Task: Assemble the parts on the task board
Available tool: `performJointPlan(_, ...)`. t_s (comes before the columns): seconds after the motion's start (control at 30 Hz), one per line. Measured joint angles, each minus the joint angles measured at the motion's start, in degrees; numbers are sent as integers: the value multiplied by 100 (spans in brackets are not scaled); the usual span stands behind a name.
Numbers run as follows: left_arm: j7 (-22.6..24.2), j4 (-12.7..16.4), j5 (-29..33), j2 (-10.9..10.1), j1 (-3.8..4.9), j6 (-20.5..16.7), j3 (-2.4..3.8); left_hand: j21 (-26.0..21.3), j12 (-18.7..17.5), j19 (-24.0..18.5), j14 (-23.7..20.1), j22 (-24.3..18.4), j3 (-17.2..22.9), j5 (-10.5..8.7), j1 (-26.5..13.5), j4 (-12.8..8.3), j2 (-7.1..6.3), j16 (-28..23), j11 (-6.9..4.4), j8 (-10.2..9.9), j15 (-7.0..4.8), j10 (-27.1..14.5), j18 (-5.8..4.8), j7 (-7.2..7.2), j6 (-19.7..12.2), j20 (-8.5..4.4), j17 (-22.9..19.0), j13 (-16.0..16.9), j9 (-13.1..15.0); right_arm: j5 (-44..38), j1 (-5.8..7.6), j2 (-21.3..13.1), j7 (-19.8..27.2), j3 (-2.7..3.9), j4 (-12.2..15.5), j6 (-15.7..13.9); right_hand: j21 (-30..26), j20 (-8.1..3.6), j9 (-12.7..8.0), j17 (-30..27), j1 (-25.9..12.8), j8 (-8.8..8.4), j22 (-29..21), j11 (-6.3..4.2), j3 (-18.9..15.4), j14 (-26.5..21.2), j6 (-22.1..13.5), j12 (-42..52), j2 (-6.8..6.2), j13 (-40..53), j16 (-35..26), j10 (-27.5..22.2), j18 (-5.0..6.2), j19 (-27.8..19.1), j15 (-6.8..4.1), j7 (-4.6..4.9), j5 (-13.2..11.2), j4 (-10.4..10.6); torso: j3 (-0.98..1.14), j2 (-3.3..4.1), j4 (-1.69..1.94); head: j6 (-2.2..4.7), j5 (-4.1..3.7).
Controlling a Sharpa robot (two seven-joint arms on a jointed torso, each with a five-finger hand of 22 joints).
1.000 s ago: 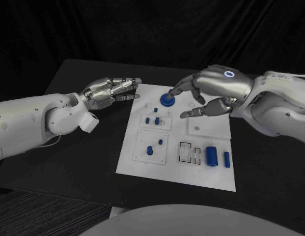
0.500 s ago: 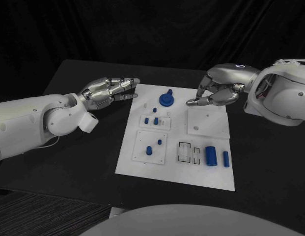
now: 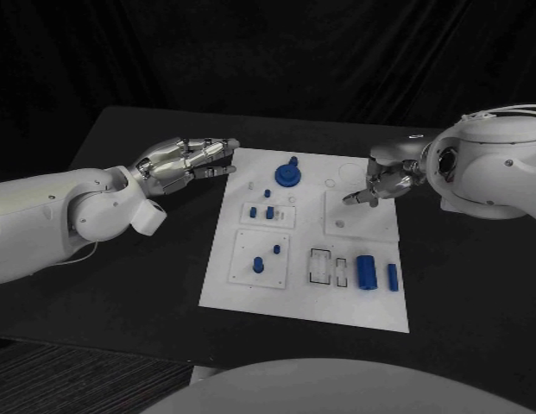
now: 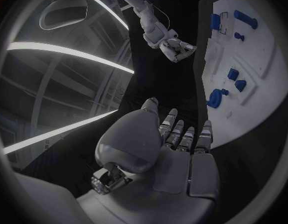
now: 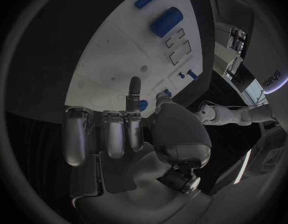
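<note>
The white task board (image 3: 303,293) lies in the middle of the black table. A round blue knob part (image 3: 289,175) stands near its far edge. Small blue parts (image 3: 269,212) stand in the left plates, and a second pair (image 3: 262,265) stands closer to me. A thick blue cylinder (image 3: 368,271) and a thin blue pin (image 3: 394,276) lie at the near right. My right hand (image 3: 386,179) hovers at the board's far right edge, fingers curled in, holding nothing. My left hand (image 3: 187,161) hangs just off the far left edge, fingers loosely spread and empty. The left wrist view shows the left hand (image 4: 175,149), the knob (image 4: 216,98) and the board (image 4: 268,59).
The black table (image 3: 118,259) has free room on both sides of the board. A raised white square plate (image 3: 362,216) lies under my right hand. In the right wrist view the right hand (image 5: 119,134) is above the board (image 5: 113,55), with the blue cylinder (image 5: 166,21) farther off.
My right hand has let go of the blue knob and drawn back to the right, curling its fingers in. The knob stays on the board. The left hand has barely moved.
</note>
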Motion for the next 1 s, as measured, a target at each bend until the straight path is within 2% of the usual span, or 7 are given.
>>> performJointPlan(0.13,-11,-2,0,5,0,11,0,0,12,0,0,0,0,0,0,0,0,0,0,0,0,0,0,0,0,0,0,0,0,170,-74,-16,-246,0,45,189,5,-16,49,0,23,31,0,-38,-35,-1,152,0,24,0,0,2,1,14,-41,-67,17,-9,-1,-1,3,0,-15)
performJointPlan(0.2,-19,-3,0,5,0,20,0,0,12,0,0,9,0,0,0,0,0,0,0,26,0,0,0,32,32,0,0,0,0,257,-131,-31,-361,-1,87,281,6,-52,103,0,23,106,0,-98,-83,-8,290,0,24,0,0,-2,1,-13,-88,-102,17,-9,-1,-1,3,0,-18)
performJointPlan(0.27,-28,-3,0,5,0,31,0,0,12,0,0,14,0,0,0,0,0,0,0,33,0,0,0,41,41,0,0,-1,0,325,-184,-55,-456,-3,131,361,5,-73,125,0,23,114,0,-98,-83,-11,321,0,24,-1,0,-2,1,8,-92,-127,17,-8,-1,-1,3,0,-19)
performJointPlan(0.47,-47,-3,0,-5,-1,56,0,0,34,0,21,30,0,0,0,0,0,0,19,33,21,19,0,41,41,0,0,-1,6,450,-290,-138,-623,-3,292,512,5,-73,131,0,42,114,0,-98,-83,-11,321,0,48,-1,0,-2,1,8,-92,-127,16,-8,-3,-2,1,0,-26)
performJointPlan(0.8,-82,-5,0,-7,-5,89,0,0,34,0,21,30,0,0,0,0,0,0,19,33,21,19,0,42,82,0,0,4,5,535,-410,-244,-750,-2,520,672,-45,-73,130,-1,26,85,-1,-98,-123,-11,285,0,64,-1,0,-2,2,8,-91,-98,16,-16,-2,-2,-1,0,-91)
performJointPlan(1.0,-99,-5,0,-6,-7,108,0,0,55,0,21,38,0,0,0,0,0,0,19,56,21,19,0,42,82,0,0,4,10,552,-478,-281,-780,-2,581,740,-223,-73,77,-1,11,-144,3,-97,-202,-11,4,0,79,-2,0,-2,3,8,-91,-16,16,-17,-1,-2,-2,0,-96)
